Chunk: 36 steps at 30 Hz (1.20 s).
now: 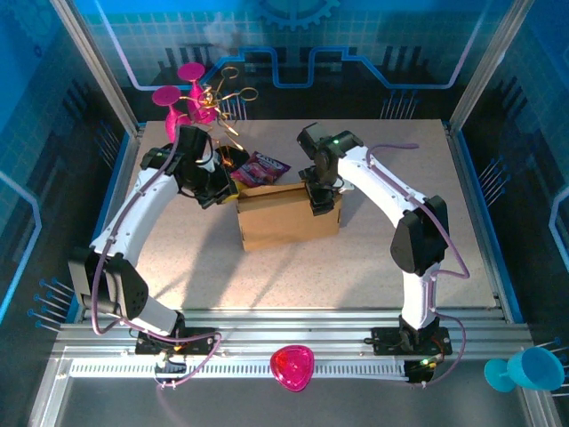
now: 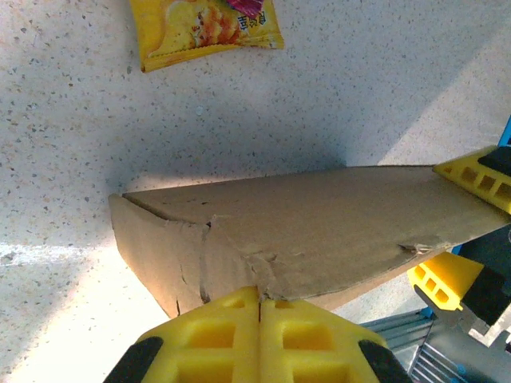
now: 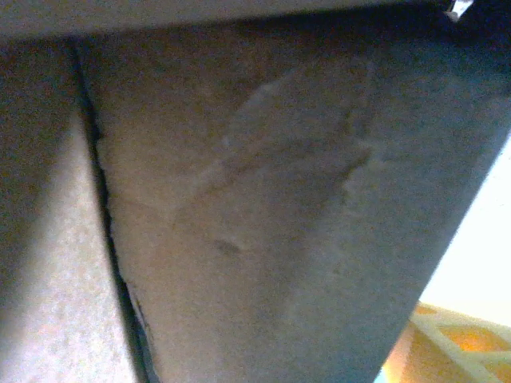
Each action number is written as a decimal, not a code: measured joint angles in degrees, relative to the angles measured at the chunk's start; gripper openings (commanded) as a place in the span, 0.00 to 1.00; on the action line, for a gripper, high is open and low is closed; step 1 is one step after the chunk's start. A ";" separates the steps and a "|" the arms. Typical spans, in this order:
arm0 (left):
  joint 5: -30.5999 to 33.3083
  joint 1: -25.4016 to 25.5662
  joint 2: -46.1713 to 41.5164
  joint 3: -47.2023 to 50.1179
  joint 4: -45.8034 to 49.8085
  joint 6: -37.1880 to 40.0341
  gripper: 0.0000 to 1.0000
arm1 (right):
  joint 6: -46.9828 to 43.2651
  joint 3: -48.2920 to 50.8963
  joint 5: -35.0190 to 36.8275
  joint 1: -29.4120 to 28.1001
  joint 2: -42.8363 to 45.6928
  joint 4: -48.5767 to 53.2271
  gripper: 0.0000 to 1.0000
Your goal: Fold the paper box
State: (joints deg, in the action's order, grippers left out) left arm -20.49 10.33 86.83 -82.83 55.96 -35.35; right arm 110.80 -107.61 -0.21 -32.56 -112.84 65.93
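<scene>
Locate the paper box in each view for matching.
Top external: paper box just above picture centre.
Left wrist: paper box across the lower middle to the right edge.
Right wrist: paper box close up, seam at left.
Shared landmark: snack packet behind the box from above; packet at left wrist's top edge.

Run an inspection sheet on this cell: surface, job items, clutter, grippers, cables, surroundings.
Surface: speckled table, no spills seen.
Job's things: box mid-table, standing in box shape; its edge is crumpled by the left fingers.
Clutter: snack packet behind the box; pink goblets and a gold wire item at the far left; pink bowl on the near rail; blue cup at the near right.
Grippers: left gripper shut, tips at the box's edge; right gripper straddles the box's other end, clamp unclear.
Cables: purple cables along both arms, away from the box.
Surroundings: metal frame, blue-lit walls.
</scene>
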 measured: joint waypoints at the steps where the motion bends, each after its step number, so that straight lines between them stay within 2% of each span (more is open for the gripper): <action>1: 0.00 0.00 -0.02 0.26 -0.35 -0.35 0.00 | 0.00 0.00 0.00 0.00 0.00 -0.02 0.74; 10: -0.61 -0.04 -1.25 3.15 -3.15 -0.76 0.00 | -0.02 0.76 -0.26 0.00 0.07 -0.74 0.72; 18: -1.27 0.02 -8.79 13.66 -11.76 -0.70 0.00 | -0.04 2.75 -1.22 -0.02 1.09 -2.25 0.69; 29: -1.03 0.44 -13.97 21.27 -20.90 -0.22 0.00 | 0.00 3.56 -1.27 0.00 1.53 -3.19 0.67; 36: -1.01 0.68 -15.32 22.67 -21.79 1.44 0.00 | -0.04 3.80 -1.31 0.00 1.73 -3.45 0.65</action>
State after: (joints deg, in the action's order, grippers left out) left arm -21.50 11.00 71.50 -60.16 34.17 -33.91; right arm 110.76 -103.81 -1.52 -32.56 -111.11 62.48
